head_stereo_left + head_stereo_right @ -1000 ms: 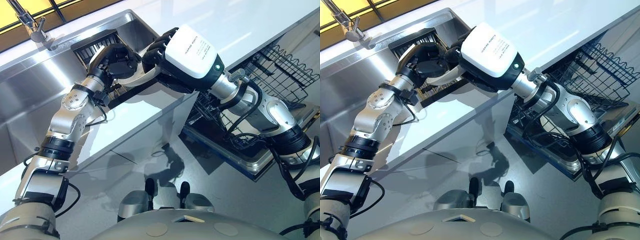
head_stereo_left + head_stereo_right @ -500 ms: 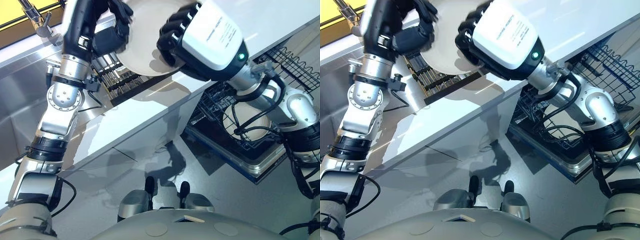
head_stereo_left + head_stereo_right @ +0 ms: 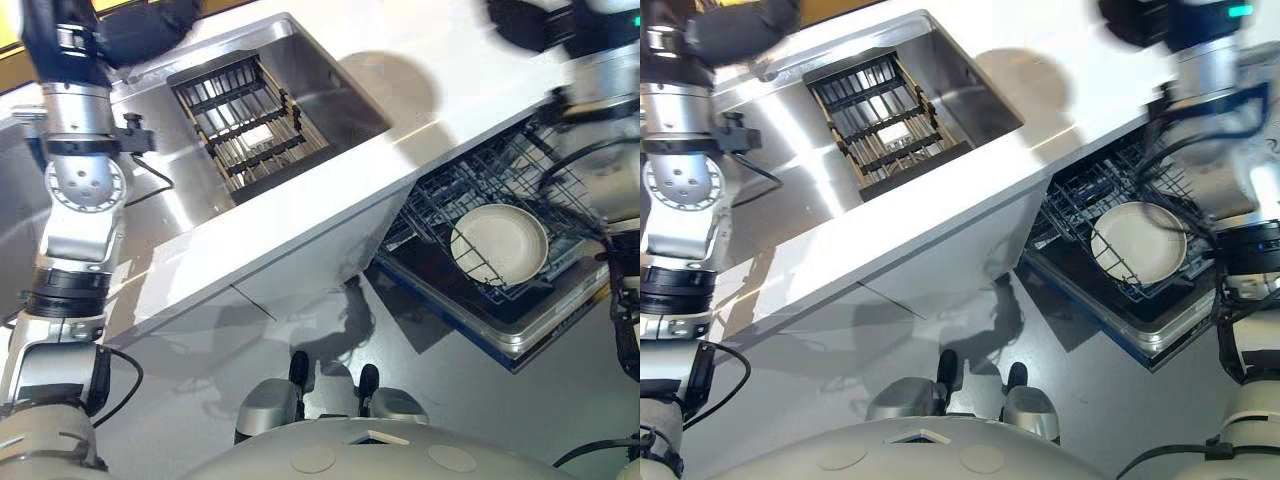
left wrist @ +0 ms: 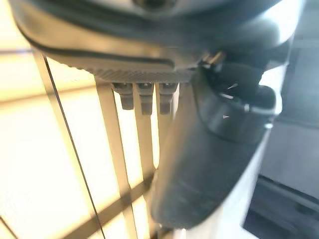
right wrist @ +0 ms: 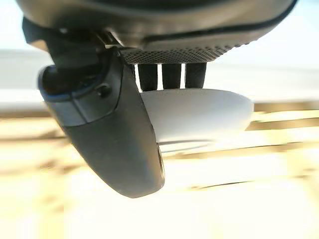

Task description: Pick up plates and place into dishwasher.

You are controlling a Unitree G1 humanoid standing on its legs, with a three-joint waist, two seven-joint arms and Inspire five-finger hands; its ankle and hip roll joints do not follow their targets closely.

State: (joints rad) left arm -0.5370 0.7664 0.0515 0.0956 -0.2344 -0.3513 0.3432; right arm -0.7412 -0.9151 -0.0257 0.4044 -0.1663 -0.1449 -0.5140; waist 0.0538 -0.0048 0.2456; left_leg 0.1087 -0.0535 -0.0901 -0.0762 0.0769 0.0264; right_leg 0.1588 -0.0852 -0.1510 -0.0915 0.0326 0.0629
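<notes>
In the right wrist view my right hand [image 5: 115, 130] is shut on a white plate [image 5: 199, 113], thumb on one face and fingers behind the other. The same hand shows as a dark shape [image 3: 528, 20] high above the counter's right end. My left hand [image 4: 214, 149] holds nothing, its fingers straight; it shows raised at the far left [image 3: 738, 30], above the sink. A second cream plate [image 3: 498, 243] stands in the lower dishwasher rack [image 3: 440, 195], below my right arm.
A steel sink [image 3: 335, 95] set in the white counter [image 3: 300, 235] holds a dark slotted dish rack [image 3: 245, 125]. The dishwasher door [image 3: 520, 338] lies open, jutting out over the floor at the right. Grey floor lies in front of the counter.
Both hands lifted the plate out of the sink. The left hand has since let go and stayed at the left, while the right hand carried the plate to the upper right.
</notes>
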